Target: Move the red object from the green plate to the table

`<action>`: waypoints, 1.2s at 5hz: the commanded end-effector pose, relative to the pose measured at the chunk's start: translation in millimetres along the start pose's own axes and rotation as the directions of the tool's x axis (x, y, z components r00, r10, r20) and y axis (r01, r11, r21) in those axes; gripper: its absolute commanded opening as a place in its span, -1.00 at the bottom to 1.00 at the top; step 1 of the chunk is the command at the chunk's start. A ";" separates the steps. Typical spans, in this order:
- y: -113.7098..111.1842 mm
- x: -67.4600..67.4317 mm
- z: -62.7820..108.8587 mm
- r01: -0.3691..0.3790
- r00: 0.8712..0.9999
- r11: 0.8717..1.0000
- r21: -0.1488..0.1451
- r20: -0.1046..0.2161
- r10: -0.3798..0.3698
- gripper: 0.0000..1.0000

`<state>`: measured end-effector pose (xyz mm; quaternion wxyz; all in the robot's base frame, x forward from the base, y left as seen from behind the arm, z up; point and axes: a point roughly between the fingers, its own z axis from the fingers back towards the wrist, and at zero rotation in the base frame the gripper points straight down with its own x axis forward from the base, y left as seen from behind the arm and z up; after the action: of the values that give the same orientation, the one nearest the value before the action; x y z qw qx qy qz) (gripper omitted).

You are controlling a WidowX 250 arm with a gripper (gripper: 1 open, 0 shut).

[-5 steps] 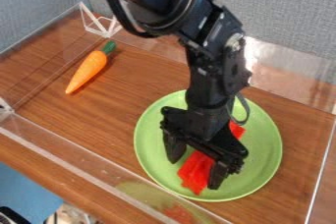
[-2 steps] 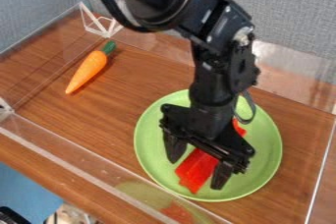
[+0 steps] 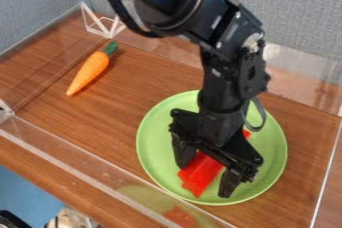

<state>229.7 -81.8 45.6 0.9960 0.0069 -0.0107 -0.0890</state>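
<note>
The red object (image 3: pixel 202 177) lies on the green plate (image 3: pixel 160 132), at the plate's near central part, and shows only partly beneath the gripper. My gripper (image 3: pixel 209 169) points straight down over it, open, one black finger on either side of the red bar. Whether the fingers touch the bar I cannot tell. The plate rests on the glossy brown table (image 3: pixel 54 117).
An orange carrot (image 3: pixel 90 70) with a green top lies on the table to the far left of the plate. A white wire stand (image 3: pixel 98 18) sits in the back corner. Clear acrylic walls (image 3: pixel 74 177) run along the table's edges.
The gripper has edged slightly right and nearer over the plate, staying open astride the red object. The bar and the carrot have not moved.
</note>
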 end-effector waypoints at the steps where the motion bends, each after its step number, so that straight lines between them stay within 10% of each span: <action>1: 6.6 14.7 3.6 -0.012 0.999 1.000 -0.004 0.040 0.012 1.00; 3: 16.1 -5.4 -17.3 -0.038 0.999 0.999 0.008 0.038 0.038 1.00; 4: 11.5 -5.4 6.1 -0.037 0.999 0.999 0.031 0.037 0.036 -1.00; 6: 40.1 -6.0 41.1 -0.159 0.985 0.984 0.082 0.081 0.152 -1.00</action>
<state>222.0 -41.3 74.8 0.9982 0.0520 -0.0265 -0.0140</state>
